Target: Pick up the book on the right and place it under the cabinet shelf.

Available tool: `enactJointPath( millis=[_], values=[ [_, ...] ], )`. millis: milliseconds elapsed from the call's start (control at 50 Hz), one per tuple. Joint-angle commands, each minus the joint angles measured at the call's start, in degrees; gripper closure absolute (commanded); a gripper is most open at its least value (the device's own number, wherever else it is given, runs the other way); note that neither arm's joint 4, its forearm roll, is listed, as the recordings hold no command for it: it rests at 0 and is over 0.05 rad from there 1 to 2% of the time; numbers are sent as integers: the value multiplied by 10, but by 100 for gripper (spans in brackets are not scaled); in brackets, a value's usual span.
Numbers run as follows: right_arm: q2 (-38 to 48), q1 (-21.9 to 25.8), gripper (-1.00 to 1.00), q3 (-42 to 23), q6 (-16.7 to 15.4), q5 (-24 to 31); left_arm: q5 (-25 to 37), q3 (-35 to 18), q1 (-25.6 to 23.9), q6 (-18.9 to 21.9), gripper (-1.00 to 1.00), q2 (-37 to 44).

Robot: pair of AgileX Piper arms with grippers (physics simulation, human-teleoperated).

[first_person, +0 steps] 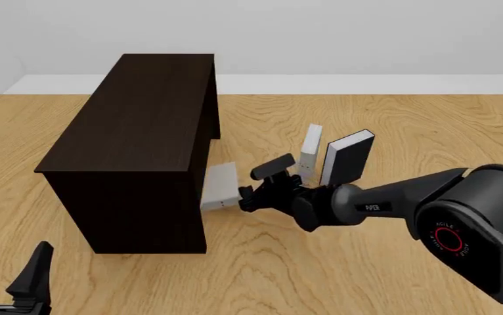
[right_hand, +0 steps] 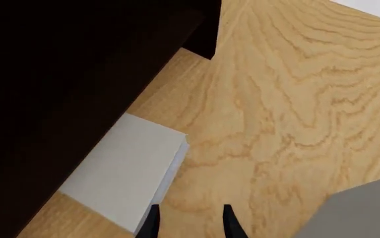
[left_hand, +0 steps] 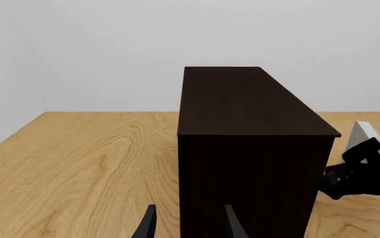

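1 book (first_person: 220,187) is seen lying half under the cabinet (first_person: 138,131). The right gripper (first_person: 249,195), fingers apart, touches the book's outer edge; it should push the book further under the cabinet, then withdraw.

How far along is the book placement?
Mostly done: the grey book lies flat on the table, partly tucked into the cabinet's side opening, part still sticking out. In hand: nothing; the right gripper sits at the book's edge, jaws open in the right wrist view. Left: perhaps a push deeper, then retreat. Left gripper idle, open.
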Motion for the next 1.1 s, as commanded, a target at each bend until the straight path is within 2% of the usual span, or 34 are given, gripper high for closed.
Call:
enactJointPath(
  millis=[20, 720, 1100],
  values=[
    [14, 39, -100, -40, 68, 14, 2, 0, -2, 0, -100, -2],
    [80, 105, -100, -148, 79, 58, 3, 0, -3, 0, -100, -2],
    [81, 110, -100, -147, 75, 60, 2, 0, -3, 0, -100, -2]
  ],
)
